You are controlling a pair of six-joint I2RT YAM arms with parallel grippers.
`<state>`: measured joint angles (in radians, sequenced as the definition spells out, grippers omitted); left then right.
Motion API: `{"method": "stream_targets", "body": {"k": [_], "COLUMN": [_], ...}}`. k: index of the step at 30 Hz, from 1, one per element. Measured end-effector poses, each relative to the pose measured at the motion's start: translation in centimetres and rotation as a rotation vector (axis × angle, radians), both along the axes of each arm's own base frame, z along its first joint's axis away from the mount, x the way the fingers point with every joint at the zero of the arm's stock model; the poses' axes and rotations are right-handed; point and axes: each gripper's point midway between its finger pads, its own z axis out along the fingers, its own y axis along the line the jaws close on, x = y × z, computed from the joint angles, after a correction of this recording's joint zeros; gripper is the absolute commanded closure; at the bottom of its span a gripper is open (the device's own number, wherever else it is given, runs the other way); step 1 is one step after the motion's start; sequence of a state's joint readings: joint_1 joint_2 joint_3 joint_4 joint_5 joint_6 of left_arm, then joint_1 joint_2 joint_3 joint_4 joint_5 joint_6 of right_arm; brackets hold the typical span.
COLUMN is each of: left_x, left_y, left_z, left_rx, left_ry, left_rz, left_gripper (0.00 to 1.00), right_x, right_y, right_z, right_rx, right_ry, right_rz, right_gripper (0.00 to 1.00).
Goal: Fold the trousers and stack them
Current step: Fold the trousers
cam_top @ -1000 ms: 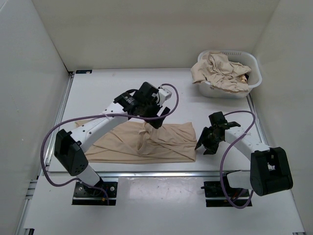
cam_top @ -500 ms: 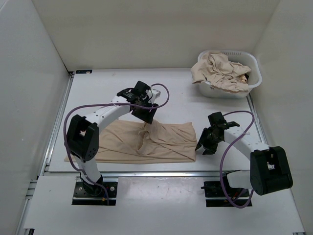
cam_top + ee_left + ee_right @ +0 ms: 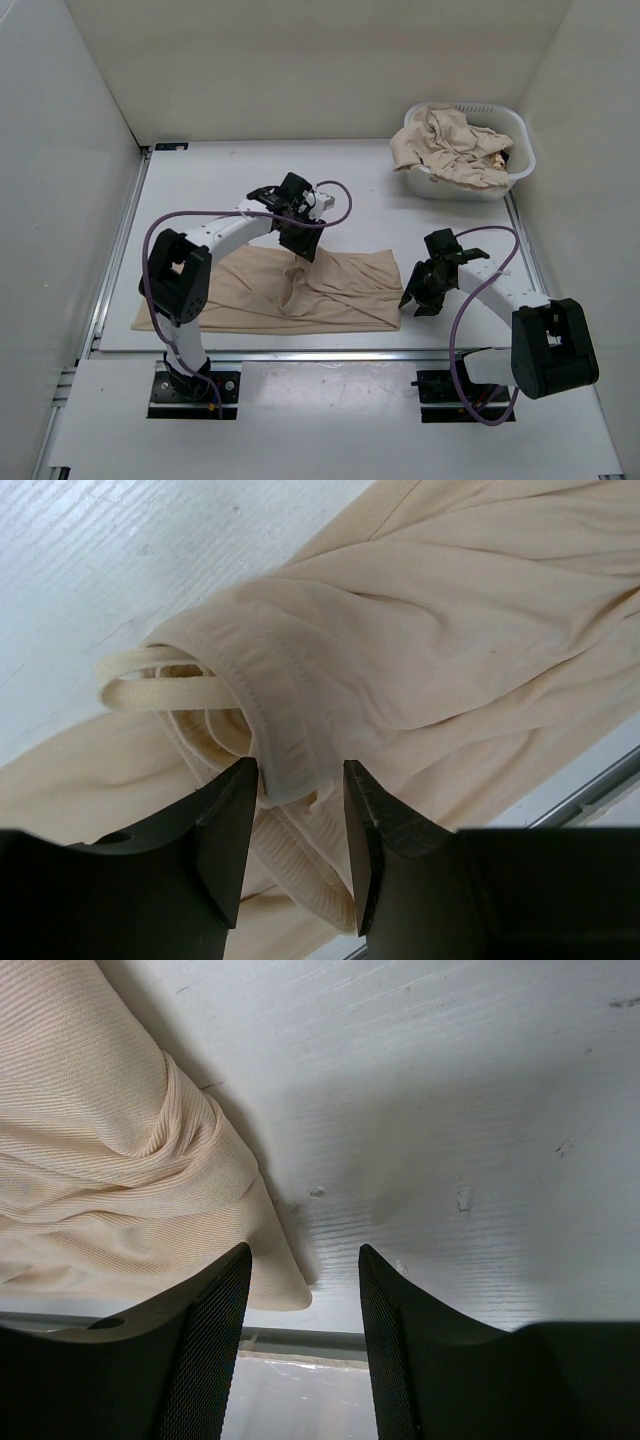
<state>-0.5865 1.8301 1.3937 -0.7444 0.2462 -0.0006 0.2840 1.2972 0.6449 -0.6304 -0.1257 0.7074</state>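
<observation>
L end effector (image 3: 300, 780) is down on the trousers (image 3: 345, 290), at their far edge about mid-length. Wrist cam shows its jaws straddling a raised fold of the gathered waistband. Fabric fills most of the gap and touches one finger, but I can't tell whether it's actually pinched. A flat cord loop (image 3: 140, 680) pokes out of the waistband just beside that fold.

The trousers lie spread flat and wrinkly along the near part of the desk (image 3: 200, 190), running left-right between the two arms.

R end effector (image 3: 303, 1255) sits low at the trousers' right end – jaws apart, fabric edge and bare desk between them. The near-right corner of the fabric lies just beside one finger, in the gap.

Far-right corner: white basket (image 3: 517, 150) w/ more beige garments (image 3: 450, 140) heaped inside, one draped over the rim. It's well apart from both arms.
</observation>
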Motion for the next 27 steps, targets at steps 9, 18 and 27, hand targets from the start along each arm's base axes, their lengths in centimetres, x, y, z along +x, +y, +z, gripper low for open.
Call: {"method": "stream_targets", "body": {"k": [9, 18, 27], "left_x": [-0.1, -3.6, -6.9], "left_y": [0.7, 1.0, 3.1], "left_z": [-0.8, -0.7, 4.3], "left_rx": [0.032, 0.045, 0.043], "left_ry": [-0.001, 0.236, 0.316], "left_rz": [0.015, -0.019, -0.006], "left_gripper": [0.68, 0.86, 0.86], "right_x": [0.0, 0.0, -0.7], "right_y": [-0.1, -0.1, -0.1], "right_z": [0.0, -0.1, -0.5], "right_rx": [-0.003, -0.003, -0.007], "right_ry": [-0.001, 0.0, 0.016], "right_rz": [-0.001, -0.002, 0.009], "right_gripper": [0.48, 0.45, 0.45]}}
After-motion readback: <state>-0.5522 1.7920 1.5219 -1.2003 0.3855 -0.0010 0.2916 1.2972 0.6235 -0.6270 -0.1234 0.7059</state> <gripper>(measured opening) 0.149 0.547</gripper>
